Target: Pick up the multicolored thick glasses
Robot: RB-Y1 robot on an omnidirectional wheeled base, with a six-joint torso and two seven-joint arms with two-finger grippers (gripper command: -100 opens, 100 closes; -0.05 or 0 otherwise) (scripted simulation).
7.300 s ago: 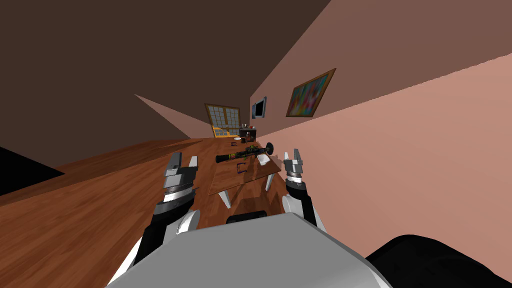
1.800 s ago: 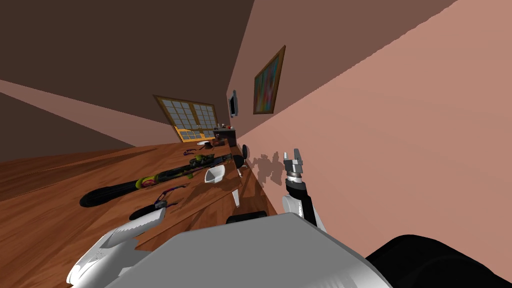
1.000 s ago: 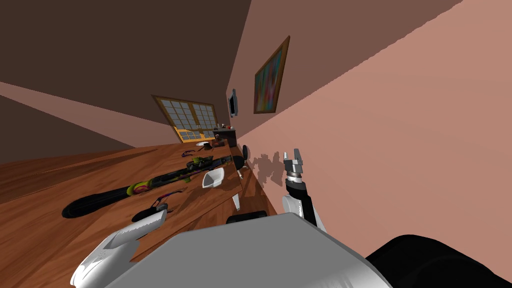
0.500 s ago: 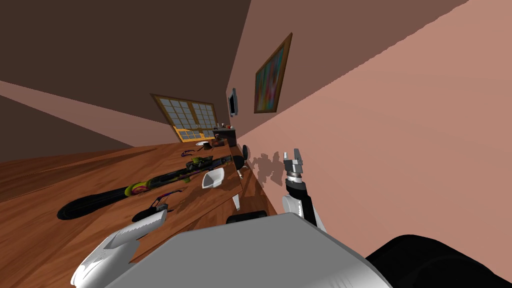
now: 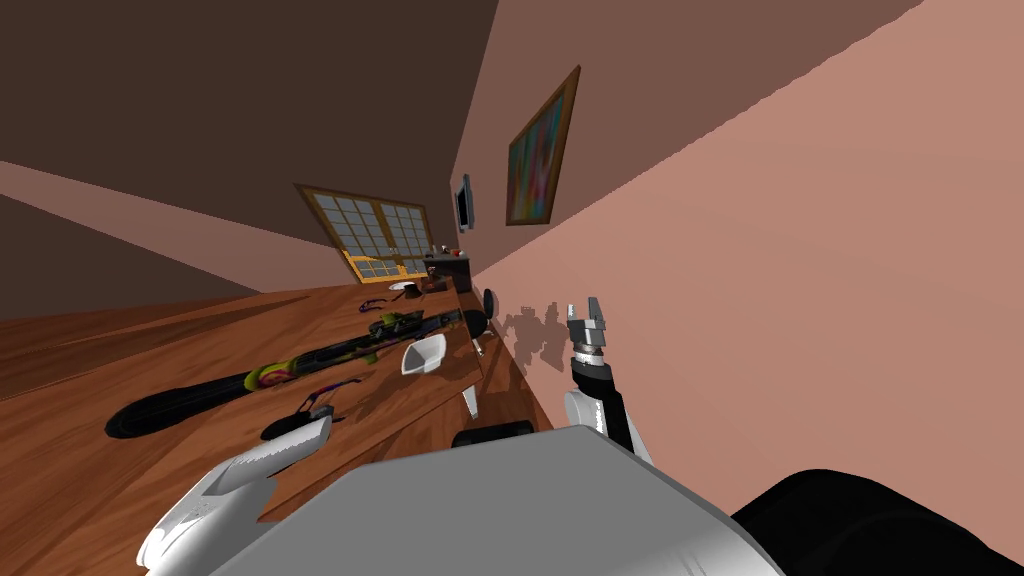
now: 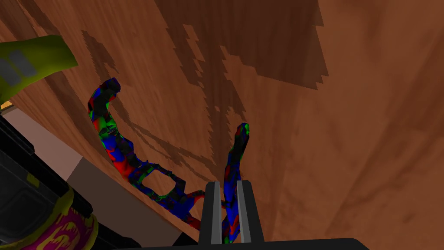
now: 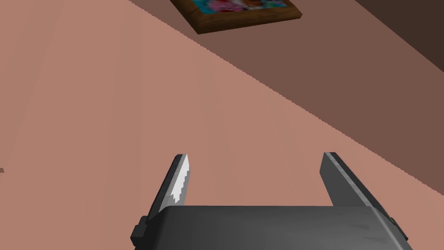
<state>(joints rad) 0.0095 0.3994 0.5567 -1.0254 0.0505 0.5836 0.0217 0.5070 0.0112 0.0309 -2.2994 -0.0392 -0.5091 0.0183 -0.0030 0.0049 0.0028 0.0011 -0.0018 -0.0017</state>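
Now the left pincer (image 6: 228, 185) is clamped on one temple arm of the multicolored glasses (image 6: 113, 145), which seem to rest at the wooden bench's (image 6: 355, 130) near edge; with the grasp made, next comes a straight lift. The right pincer (image 7: 256, 157) stands apart, idle

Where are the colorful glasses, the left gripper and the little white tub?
multicolored glasses (image 6: 113, 143), left wrist view, free temple arm.
left gripper (image 6: 228, 185), left wrist view, between its fingertips.
white tub (image 5: 416, 362), head view, its side wall.

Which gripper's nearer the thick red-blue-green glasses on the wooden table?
Left. Left gripper is shut on one temple of the thick red-blue-green glasses; right gripper, open, is off by the pink wall.
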